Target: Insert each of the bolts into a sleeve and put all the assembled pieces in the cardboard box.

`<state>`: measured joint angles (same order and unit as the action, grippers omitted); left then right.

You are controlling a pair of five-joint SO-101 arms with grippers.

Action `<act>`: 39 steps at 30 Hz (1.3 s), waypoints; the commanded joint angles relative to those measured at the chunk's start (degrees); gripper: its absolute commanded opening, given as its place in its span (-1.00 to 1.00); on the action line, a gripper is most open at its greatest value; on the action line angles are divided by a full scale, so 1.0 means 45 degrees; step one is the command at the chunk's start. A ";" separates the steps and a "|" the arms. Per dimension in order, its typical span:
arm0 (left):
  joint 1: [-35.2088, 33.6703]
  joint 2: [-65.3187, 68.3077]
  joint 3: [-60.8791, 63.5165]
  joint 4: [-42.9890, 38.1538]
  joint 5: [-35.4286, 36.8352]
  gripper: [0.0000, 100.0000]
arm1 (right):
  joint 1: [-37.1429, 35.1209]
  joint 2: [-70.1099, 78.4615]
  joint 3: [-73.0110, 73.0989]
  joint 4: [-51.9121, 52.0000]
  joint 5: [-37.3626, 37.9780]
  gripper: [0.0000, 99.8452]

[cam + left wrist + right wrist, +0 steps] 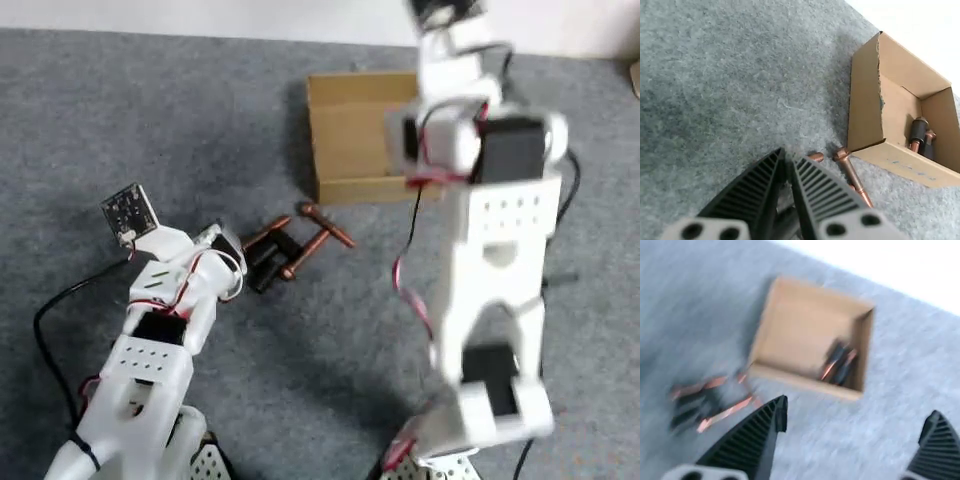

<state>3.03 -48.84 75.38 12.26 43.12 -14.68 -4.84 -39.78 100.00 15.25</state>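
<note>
The cardboard box (pixel 350 140) stands at the back of the grey carpet, and two assembled pieces (pixel 920 136) lie in one corner of it (pixel 840 362). In front of the box lie loose copper bolts (pixel 322 238) and black sleeves (pixel 268 262). My left gripper (pixel 788 161) is low over this pile with its fingers closed together; one bolt (pixel 854 176) lies just past its tips. My right gripper (pixel 858 407) hangs high above the carpet beside the box, wide open and holding nothing. The bolts and sleeves (pixel 700 402) lie off to its side.
The tall right arm (pixel 500 200) rises over the box's right part and hides it in the high view. The left arm (pixel 160 330) stretches in from the near left corner. Bare carpet lies left of the box and between the two arm bases.
</note>
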 commanded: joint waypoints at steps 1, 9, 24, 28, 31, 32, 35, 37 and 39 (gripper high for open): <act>0.0166 0.0635 -0.1768 0.0918 -0.0391 -0.99 | -0.0186 -0.3976 0.6125 -0.0244 -0.0059 -0.24; 0.0772 0.6965 -0.6886 0.4532 -0.0449 -0.98 | 0.2002 -1.0618 1.5600 -0.3468 0.1485 -0.24; 0.2882 1.0383 -1.0559 0.4083 0.2696 -0.98 | 0.3976 -1.4330 2.4938 -0.8254 0.2422 -0.24; 0.3018 1.0422 -1.1399 0.4493 0.3673 -0.98 | 0.3995 -1.4349 2.6032 -0.9270 0.1641 -0.24; 0.3546 1.0422 -1.1770 0.4962 0.3751 -0.98 | 0.3995 -1.4349 2.6657 -0.9934 0.1602 -0.24; 0.3741 1.0442 -1.1731 0.5099 0.3751 -0.98 | 0.3995 -1.4349 2.6852 -1.0071 0.1602 -0.24; 0.3917 1.0442 -1.1087 0.5197 0.4415 -0.86 | 0.4015 -1.4349 2.7263 -1.0364 0.1641 -0.24; 0.3917 1.0442 -1.0774 0.5197 0.4747 -0.72 | 0.4015 -1.4349 2.7575 -1.0501 0.1661 -0.24; 0.4015 1.0442 -1.0696 0.5197 0.4845 -0.60 | 0.4015 -1.4349 2.7790 -1.0989 0.1661 -0.24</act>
<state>19.74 -1.54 27.74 35.47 63.96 2.64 -68.66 84.97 53.76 22.99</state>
